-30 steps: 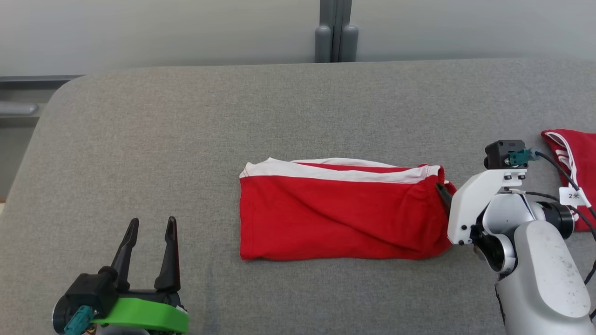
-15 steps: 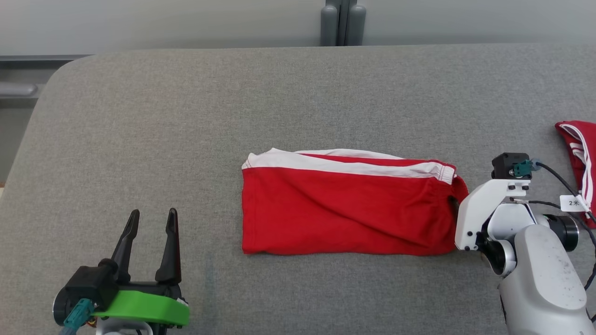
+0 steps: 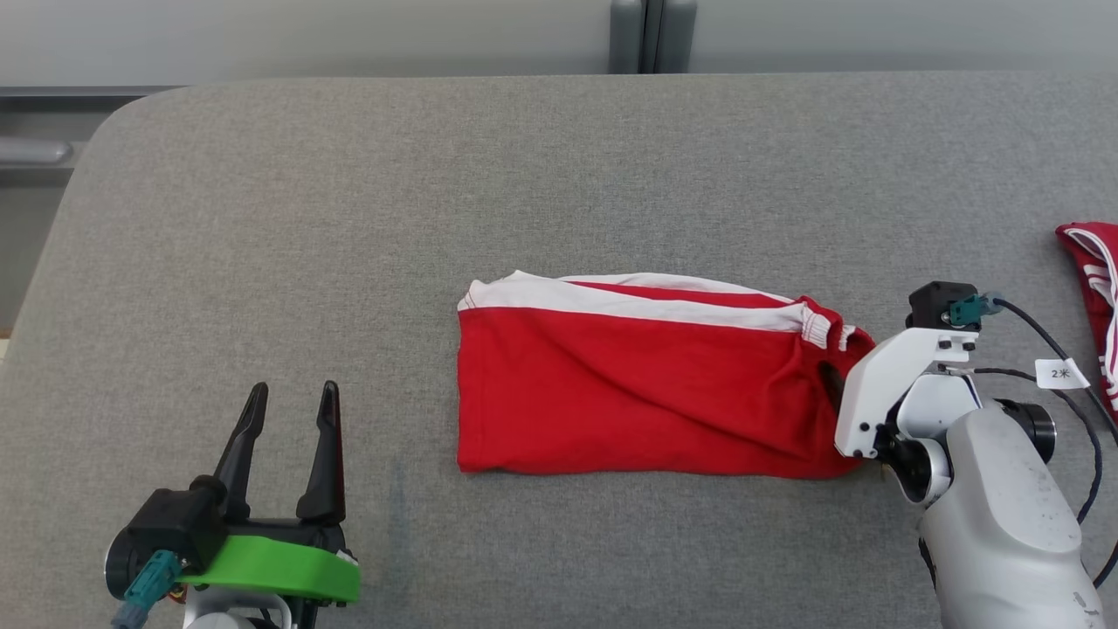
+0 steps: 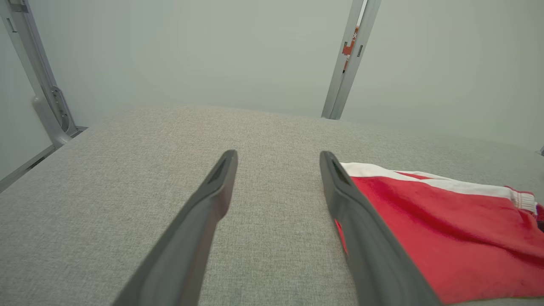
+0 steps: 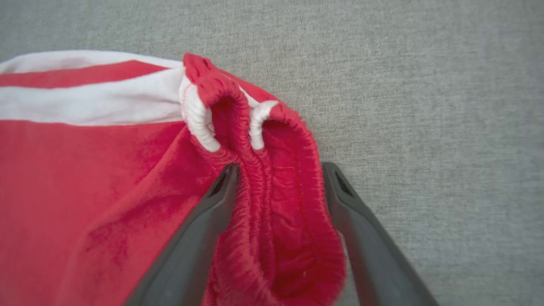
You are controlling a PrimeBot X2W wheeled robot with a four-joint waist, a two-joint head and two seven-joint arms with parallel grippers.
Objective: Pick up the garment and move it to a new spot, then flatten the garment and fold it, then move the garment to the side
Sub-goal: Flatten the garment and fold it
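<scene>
Now the right gripper (image 5: pixel 280 166), jaws spread, straddles the garment (image 3: pixel 629 393) waistband; the left gripper (image 3: pixel 294 388) also gapes.

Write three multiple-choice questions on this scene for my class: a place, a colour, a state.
1. Relative to the shorts, the left gripper is: A) on them B) to their left, apart C) behind them.
2. The stripe along the shorts' far edge is: A) white B) blue C) yellow.
3. The right gripper's jaws are: A) shut on nothing B) shut on the stripe C) open, astride the waistband.
Key: 1 B, grey surface lies between them; 2 A, the head view shows white; 3 C, one jaw stands each side of the waistband.
</scene>
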